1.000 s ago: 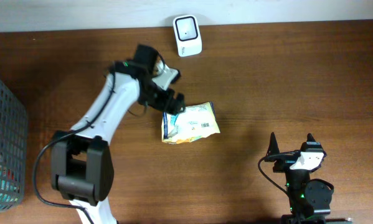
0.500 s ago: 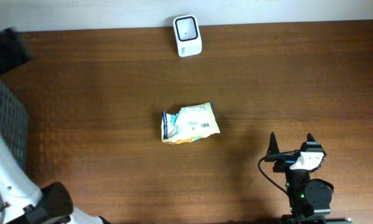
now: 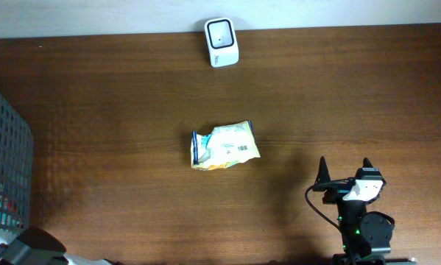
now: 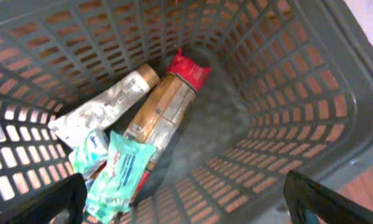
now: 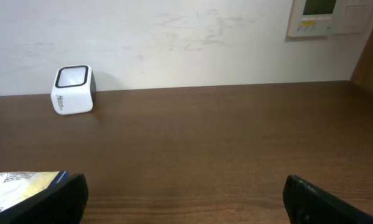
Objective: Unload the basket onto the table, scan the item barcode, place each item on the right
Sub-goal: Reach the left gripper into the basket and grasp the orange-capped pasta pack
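One crumpled snack packet [image 3: 225, 146] is the item to scan. It is white and yellow with a blue band at its left end, and a small dark barcode [image 3: 242, 149] faces up near its right end. It lies flat on the brown table [image 3: 353, 88], well apart from the white scanner [image 3: 221, 42], on the side away from the wall. The scanner's window faces up.

The right gripper [image 3: 345, 168] is parked farther from the scanner than the packet, off to the packet's right, low over the table. Its wrist camera looks level towards the scanner [image 5: 73, 89]. Its jaws stand wide with nothing between them.

The left gripper [image 4: 185, 186] hangs over the grey basket [image 4: 286, 106], far to the scanner's left. It points down at a red-topped brown pack [image 4: 164, 106], a white pack [image 4: 105, 102] and green-and-white sachets [image 4: 121, 174]. Its jaws are spread wide and hold nothing.
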`<state>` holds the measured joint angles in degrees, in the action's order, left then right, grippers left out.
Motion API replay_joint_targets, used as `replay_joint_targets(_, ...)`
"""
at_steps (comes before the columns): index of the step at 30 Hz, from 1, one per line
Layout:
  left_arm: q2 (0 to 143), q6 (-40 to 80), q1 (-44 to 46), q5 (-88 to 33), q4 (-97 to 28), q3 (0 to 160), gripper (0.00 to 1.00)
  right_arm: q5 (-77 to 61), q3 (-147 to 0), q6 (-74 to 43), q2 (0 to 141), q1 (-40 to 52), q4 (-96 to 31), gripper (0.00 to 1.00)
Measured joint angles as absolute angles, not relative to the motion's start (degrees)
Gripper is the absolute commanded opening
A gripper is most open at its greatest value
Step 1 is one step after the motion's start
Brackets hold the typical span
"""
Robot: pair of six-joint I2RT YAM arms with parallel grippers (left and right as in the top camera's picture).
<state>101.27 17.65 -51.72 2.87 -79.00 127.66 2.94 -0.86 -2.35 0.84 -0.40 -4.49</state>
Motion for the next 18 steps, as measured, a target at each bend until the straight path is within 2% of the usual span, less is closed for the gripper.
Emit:
replay_joint_targets(13,101.3,17.8,-51.7,3.0,-78.6,125.3,0.99,2.9,-0.9,-2.3,0.8,-0.4,-4.5,0.99)
replay_joint_targets(18,101.3,17.8,-51.7,3.1,-76.4,119.7,1.0,2.9,-0.9,-2.3,0.8,-0.4,-4.5,0.99)
